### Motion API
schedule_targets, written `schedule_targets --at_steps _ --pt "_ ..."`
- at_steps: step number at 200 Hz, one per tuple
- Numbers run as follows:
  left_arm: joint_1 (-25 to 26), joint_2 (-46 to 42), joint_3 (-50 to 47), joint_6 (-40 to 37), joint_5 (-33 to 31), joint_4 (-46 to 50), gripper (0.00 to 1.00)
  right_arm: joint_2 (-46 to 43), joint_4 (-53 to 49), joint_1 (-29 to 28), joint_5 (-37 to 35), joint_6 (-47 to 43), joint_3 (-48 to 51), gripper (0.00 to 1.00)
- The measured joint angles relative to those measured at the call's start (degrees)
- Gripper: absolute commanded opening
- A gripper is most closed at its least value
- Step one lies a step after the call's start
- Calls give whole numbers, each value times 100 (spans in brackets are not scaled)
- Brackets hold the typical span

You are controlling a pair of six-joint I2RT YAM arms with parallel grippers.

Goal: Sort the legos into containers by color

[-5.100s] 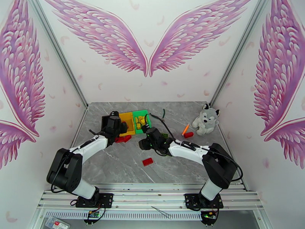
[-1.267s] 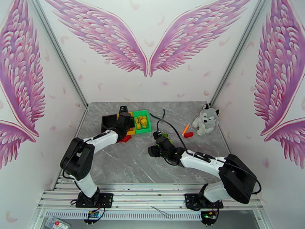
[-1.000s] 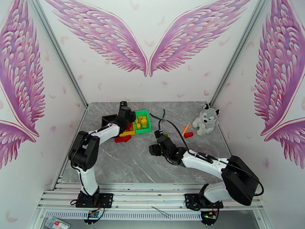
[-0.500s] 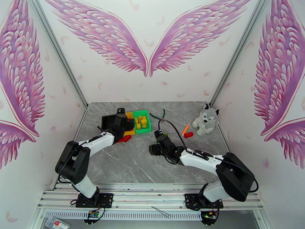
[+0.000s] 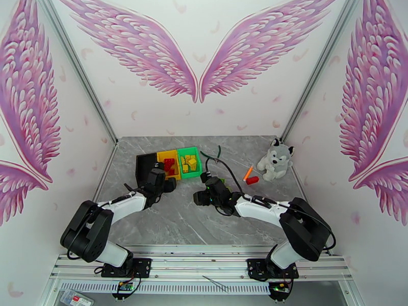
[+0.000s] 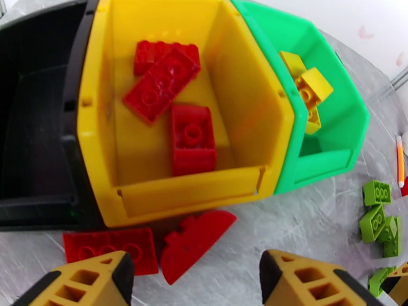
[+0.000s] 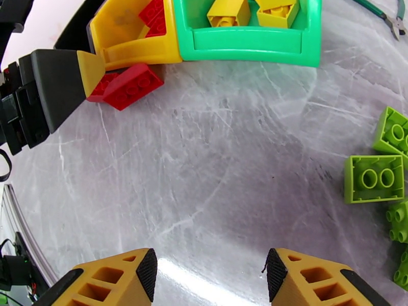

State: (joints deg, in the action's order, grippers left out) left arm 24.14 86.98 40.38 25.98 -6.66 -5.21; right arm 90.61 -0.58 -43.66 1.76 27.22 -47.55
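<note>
Red-pickup step, judged: with left claw (image 6: 196,281) apart and empty above two red legos (image 6: 109,247) on the desk just before the yellow bin (image 6: 188,188), and right claw (image 7: 209,284) apart beside lime legos (image 7: 371,178), calls next for lowering and closing on one.

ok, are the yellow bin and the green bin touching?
Touching. In the left wrist view the green bin has its side wall pressed flush along the yellow bin, with no gap between them. The right wrist view shows the same join.
</note>
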Motion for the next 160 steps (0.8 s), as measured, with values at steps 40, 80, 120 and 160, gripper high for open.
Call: schedule_targets --at_steps 40,80,120,160 --pt "0 363 2 -7 109 -90 69 22 2 0 44 -2 -17 63" --pt "2 669 98 -50 55 -168 70 22 0 0 44 -2 -17 63" --pt "2 817 201 -114 -70 -238 71 22 -2 0 44 -2 -22 63" --pt "33 1038 374 -267 -94 -313 69 22 -2 0 44 -2 -61 63"
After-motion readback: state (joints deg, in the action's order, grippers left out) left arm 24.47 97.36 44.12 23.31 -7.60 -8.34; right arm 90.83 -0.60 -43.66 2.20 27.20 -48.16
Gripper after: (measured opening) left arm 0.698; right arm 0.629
